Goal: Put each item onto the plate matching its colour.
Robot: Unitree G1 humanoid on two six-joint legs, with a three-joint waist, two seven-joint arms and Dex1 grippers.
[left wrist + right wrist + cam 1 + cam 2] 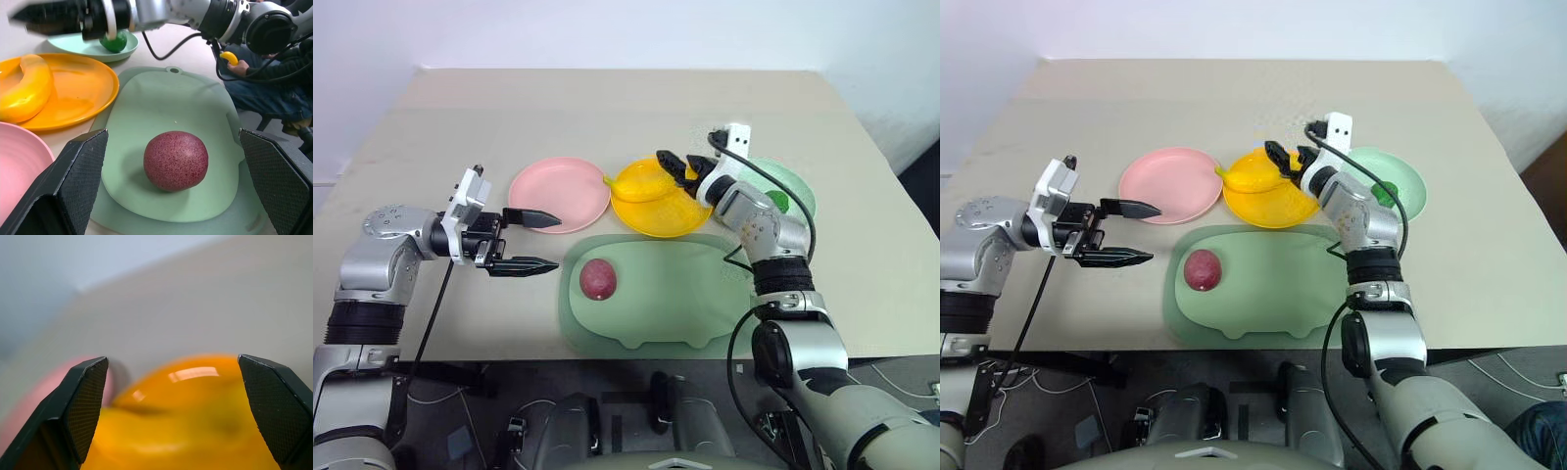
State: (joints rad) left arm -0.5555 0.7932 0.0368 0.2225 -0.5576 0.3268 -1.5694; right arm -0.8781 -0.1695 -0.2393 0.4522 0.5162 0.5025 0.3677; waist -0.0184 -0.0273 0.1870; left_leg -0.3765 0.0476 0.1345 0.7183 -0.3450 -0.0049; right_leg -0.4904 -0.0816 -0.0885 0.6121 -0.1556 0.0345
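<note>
The yellow banana (634, 186) lies on the yellow plate (668, 221), and my right gripper (673, 168) hovers just above it, open with nothing between its fingers (83, 406). A bumpy dark green fruit (777, 201) sits on the mint green plate (800, 182), partly behind my right arm. On the pale green pig-shaped mat (685, 294) rests the round red-purple fruit (598, 279). The pink plate (558, 191) holds nothing. My left gripper (558, 242) is open, level, just left of the mat and the red-purple fruit (175, 160), pointing at it.
The three plates stand in a row behind the mat on a beige table (607, 108), whose front edge runs just below the mat. A seated person (274, 93) is beyond the table's edge in the left wrist view. A black cable (783, 196) loops over my right wrist.
</note>
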